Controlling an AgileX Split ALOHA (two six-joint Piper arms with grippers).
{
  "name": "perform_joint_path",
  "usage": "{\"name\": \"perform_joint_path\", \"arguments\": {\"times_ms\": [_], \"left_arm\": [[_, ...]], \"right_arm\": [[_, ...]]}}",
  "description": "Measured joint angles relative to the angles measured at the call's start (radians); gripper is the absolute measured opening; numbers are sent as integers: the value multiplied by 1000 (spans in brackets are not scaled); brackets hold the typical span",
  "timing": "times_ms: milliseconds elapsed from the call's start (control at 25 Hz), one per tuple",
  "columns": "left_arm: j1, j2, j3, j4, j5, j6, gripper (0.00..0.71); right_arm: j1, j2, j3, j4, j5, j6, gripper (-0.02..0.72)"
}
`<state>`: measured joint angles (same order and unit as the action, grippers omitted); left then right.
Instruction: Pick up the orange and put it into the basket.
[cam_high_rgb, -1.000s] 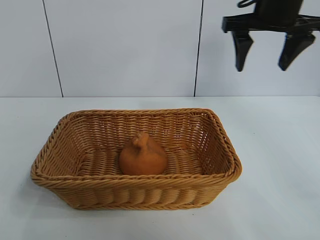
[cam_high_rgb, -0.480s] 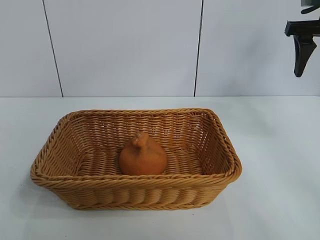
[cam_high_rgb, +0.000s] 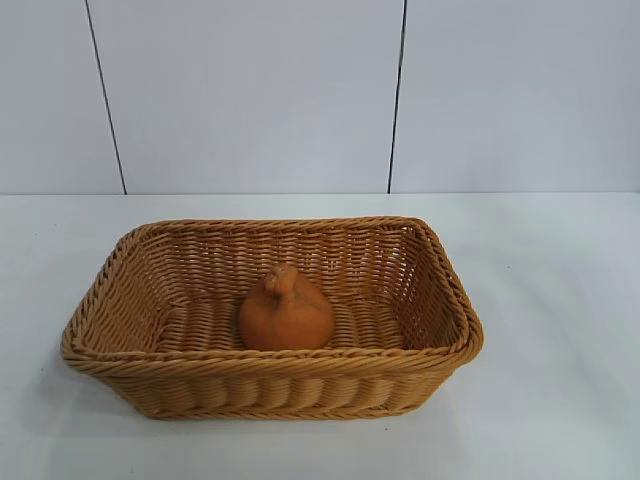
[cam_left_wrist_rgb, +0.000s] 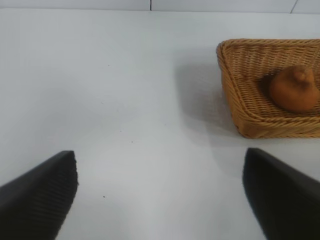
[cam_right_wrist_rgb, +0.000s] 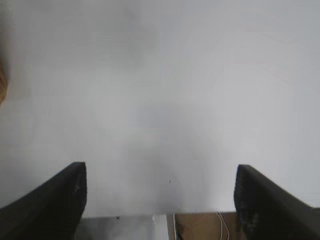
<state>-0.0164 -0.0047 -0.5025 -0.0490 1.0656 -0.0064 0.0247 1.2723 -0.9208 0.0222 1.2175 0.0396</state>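
The orange (cam_high_rgb: 286, 312) lies on the floor of the wicker basket (cam_high_rgb: 100, 285) in the middle of the white table, its knobby neck pointing up. The left wrist view shows the same orange (cam_left_wrist_rgb: 293, 90) inside the basket (cam_left_wrist_rgb: 235, 95), well away from my left gripper (cam_left_wrist_rgb: 160, 167), which is open over bare table with nothing between its fingers. My right gripper (cam_right_wrist_rgb: 160, 172) is open too and holds nothing; it hangs over the table's edge. Neither arm appears in the exterior view.
A white table (cam_high_rgb: 560, 300) spreads around the basket, with a panelled white wall (cam_high_rgb: 250, 90) behind it. Past the table's edge, the right wrist view shows a brown surface with thin white cables (cam_right_wrist_rgb: 220, 227).
The right gripper, open at the upper right of the exterior view a second ago, slid rightward and has left that view. The orange and basket have not moved.
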Motion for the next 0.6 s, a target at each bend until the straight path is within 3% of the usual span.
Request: {"name": "perform_joint_path", "arguments": {"times_ms": [280, 600], "left_arm": [[0, 0, 0, 0, 0, 0, 641], [0, 0, 0, 0, 0, 0, 641]], "right_arm": [[0, -420, 313, -8, -151, 0, 559], [0, -874, 426, -22, -192, 0, 559]]}}
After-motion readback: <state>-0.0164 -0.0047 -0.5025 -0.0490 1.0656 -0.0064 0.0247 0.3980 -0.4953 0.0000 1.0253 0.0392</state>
